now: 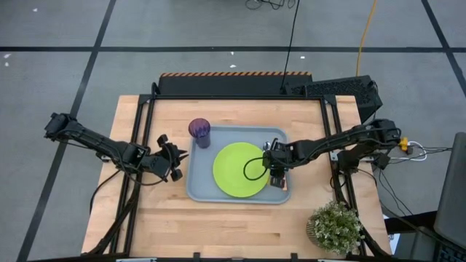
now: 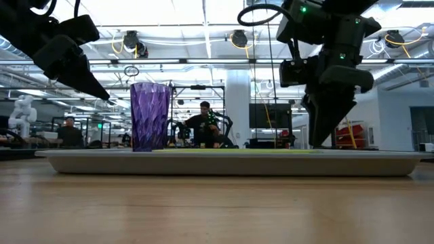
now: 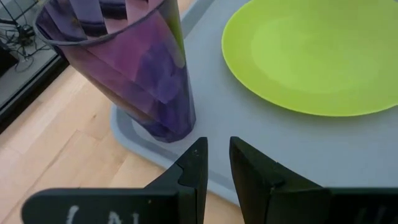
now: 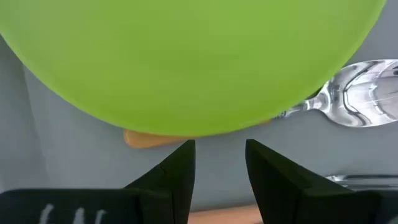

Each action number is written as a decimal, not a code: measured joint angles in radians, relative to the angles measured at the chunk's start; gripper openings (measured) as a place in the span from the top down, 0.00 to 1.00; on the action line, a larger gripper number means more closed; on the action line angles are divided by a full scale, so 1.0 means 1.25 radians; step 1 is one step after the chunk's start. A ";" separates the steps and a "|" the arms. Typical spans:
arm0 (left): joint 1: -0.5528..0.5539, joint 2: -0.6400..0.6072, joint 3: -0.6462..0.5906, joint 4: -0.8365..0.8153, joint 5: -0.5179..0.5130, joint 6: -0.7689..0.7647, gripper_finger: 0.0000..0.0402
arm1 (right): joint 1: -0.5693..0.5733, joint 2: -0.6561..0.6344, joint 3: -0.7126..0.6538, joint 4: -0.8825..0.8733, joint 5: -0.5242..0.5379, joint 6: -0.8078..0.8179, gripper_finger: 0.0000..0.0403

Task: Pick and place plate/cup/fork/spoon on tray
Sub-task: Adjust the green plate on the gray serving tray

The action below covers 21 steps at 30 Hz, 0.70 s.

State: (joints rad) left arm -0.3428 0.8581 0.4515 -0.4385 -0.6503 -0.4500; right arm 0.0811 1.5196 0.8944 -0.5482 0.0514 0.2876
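Right hand (image 1: pixel 277 173) hovers with fingers parted and empty just over the tray (image 1: pixel 240 134), the spoon (image 4: pixel 357 99) straight ahead, its orange handle slipped under the plate (image 1: pixel 241 169) — so the handle is mostly hidden. A second metal piece, likely the fork (image 4: pixel 354 180), is cut off at the frame's edge. Left hand (image 1: pixel 173 161) waits slightly parted, empty, the cup (image 1: pixel 200 132) just ahead.

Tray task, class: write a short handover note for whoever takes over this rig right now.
Left end effector: open, empty, off the tray's left edge, near the cup.
Right end effector: open, empty, over the tray's right side beside the plate.
Tray: holds cup at its back-left corner, plate in the middle, spoon with its handle partly under the plate.
Done: cup, plate and spoon placed.
Left: fork cannot be made out; check it.
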 joint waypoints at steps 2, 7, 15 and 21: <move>0.000 0.000 0.000 0.000 0.005 0.002 0.82 | 0.000 0.000 0.000 -0.002 -0.001 -0.003 0.67; 0.000 0.000 0.000 0.000 0.005 0.003 0.82 | 0.005 0.000 -0.002 -0.004 -0.001 -0.013 0.67; 0.000 0.000 0.000 0.000 0.005 0.020 0.82 | 0.008 0.025 -0.002 -0.001 -0.001 -0.030 0.67; 0.000 0.000 0.000 -0.001 0.014 0.019 0.82 | 0.010 0.026 -0.002 0.000 0.004 -0.024 0.67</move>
State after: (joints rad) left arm -0.3428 0.8585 0.4515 -0.4399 -0.6332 -0.4268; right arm 0.0937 1.5526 0.8917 -0.5486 0.0561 0.2571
